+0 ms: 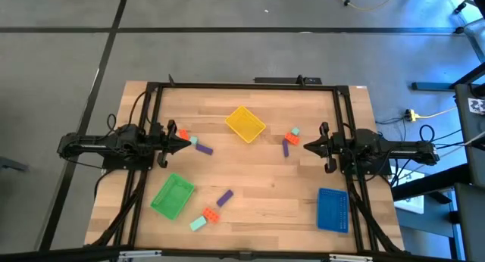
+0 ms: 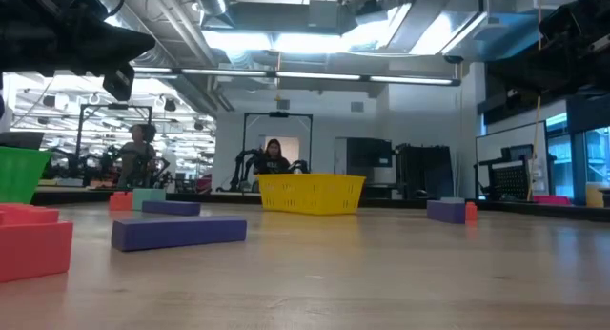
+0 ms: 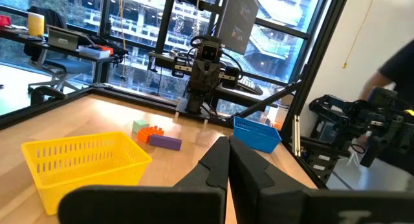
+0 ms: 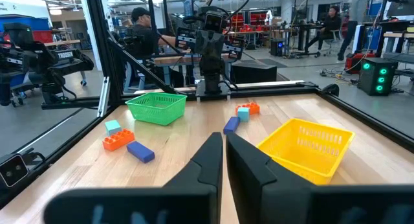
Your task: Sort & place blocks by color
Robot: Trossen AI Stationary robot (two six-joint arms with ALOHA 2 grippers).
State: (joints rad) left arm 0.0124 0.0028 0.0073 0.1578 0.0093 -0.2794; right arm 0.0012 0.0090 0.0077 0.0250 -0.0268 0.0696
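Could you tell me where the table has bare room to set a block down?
Widest bare patch: the middle, between the yellow tray, green tray and blue tray. The far strip behind the yellow tray is bare too. Crowded: block clusters by the left gripper, by the right gripper, and beside the green tray.

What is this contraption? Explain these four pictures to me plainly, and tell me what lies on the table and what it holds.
It is a robot with two dark arms at a wooden table, each ending in a two-finger tool. One picture looks straight down, one looks level across the tabletop, and two come from cameras on the arms' wrists. The left tool and right tool rest at opposite sides, both shut and holding nothing. On the table lie a yellow tray, a green tray, a blue tray, and small blocks in three loose clusters: near the left tool, near the right tool, and beside the green tray. No block is in a tray yet.
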